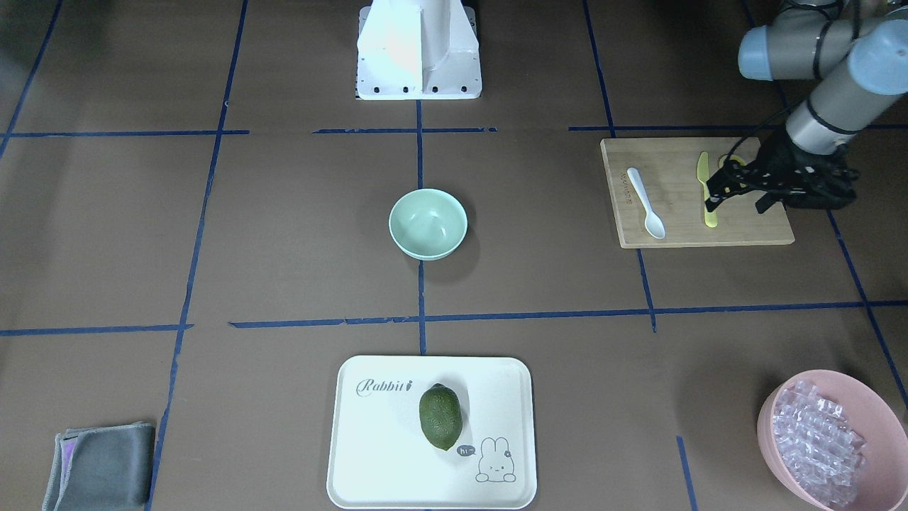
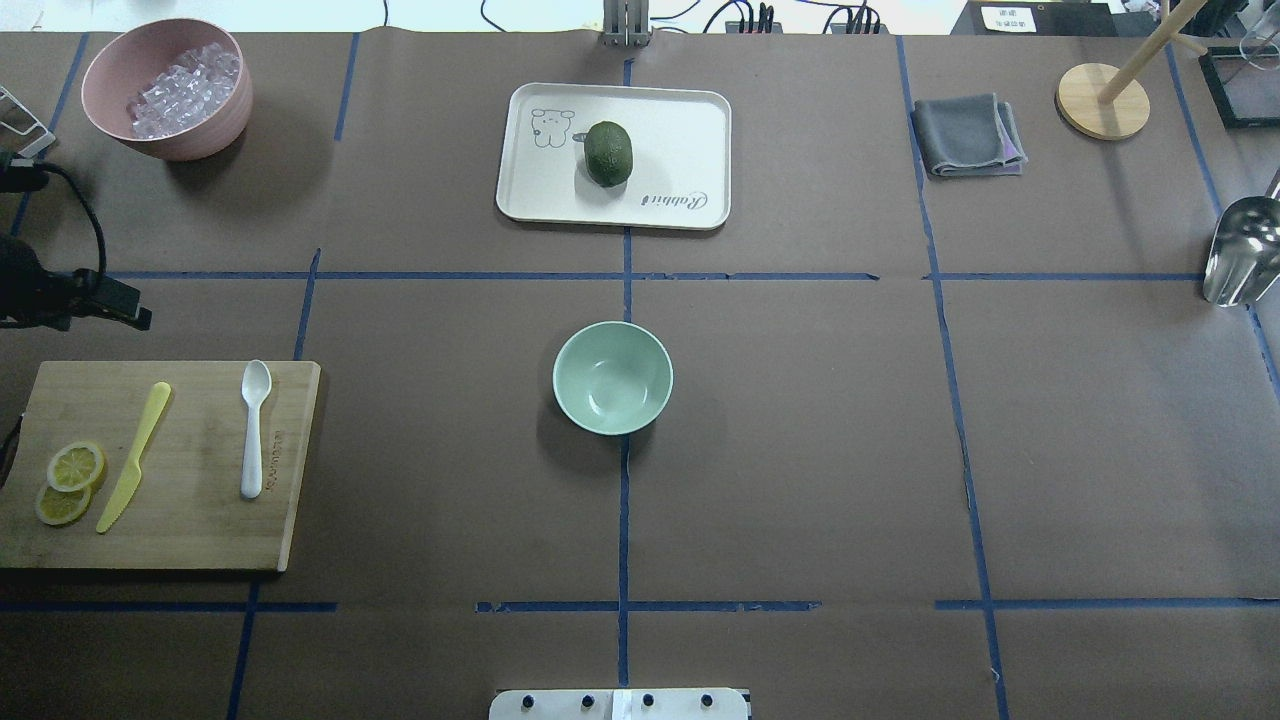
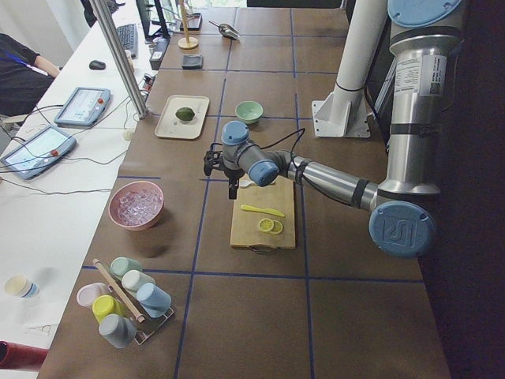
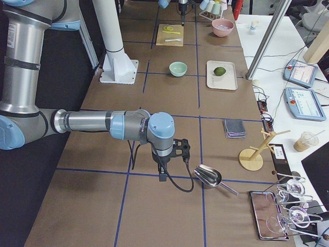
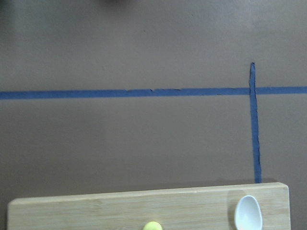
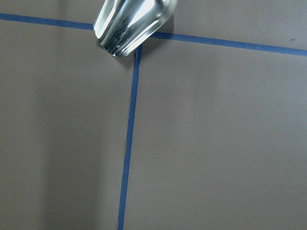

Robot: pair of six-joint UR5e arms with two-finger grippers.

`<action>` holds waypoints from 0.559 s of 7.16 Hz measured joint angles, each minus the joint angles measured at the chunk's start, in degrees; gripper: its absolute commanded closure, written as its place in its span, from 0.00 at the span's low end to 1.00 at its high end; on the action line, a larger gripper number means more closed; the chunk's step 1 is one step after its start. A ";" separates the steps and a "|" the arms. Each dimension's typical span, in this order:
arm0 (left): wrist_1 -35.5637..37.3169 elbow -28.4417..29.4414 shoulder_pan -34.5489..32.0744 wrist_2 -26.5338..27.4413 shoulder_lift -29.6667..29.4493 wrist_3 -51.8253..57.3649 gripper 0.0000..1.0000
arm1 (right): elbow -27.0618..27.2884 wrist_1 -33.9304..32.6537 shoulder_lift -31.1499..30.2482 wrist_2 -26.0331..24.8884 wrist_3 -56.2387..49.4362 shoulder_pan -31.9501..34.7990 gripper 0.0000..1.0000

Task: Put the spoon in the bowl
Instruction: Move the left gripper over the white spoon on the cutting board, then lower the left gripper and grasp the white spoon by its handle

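Observation:
The white spoon (image 1: 645,202) lies on a wooden cutting board (image 1: 681,234), scoop towards the far side of the table; it also shows in the overhead view (image 2: 254,430) and, scoop only, in the left wrist view (image 5: 248,213). The mint-green bowl (image 1: 428,223) stands empty at the table's middle (image 2: 612,378). My left gripper (image 1: 738,202) hovers open and empty above the board beside the yellow knife (image 1: 704,188), apart from the spoon. My right gripper (image 4: 164,165) shows only in the exterior right view, far from the bowl; it is open.
Lemon slices (image 2: 75,465) lie on the board beside the knife. A white tray (image 1: 369,440) with an avocado (image 1: 440,416), a pink bowl of clear pieces (image 1: 830,440) and a grey cloth (image 1: 99,468) sit on the far side. A metal scoop (image 6: 132,21) lies under my right wrist.

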 measured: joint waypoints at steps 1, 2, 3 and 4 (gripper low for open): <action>-0.03 -0.96 4.51 3.88 0.01 -3.97 0.00 | 0.02 0.00 0.00 0.00 -0.07 0.01 0.00; -0.05 -1.67 8.57 7.27 -0.01 -6.96 0.00 | 0.03 0.00 -0.02 0.00 -0.08 0.01 0.00; -0.05 -1.95 11.18 8.99 -0.07 -8.63 0.00 | 0.03 0.00 -0.06 0.00 -0.09 0.00 0.00; -0.05 -1.95 12.81 9.71 -0.12 -9.34 0.12 | 0.06 0.00 -0.06 0.00 -0.13 -0.01 0.00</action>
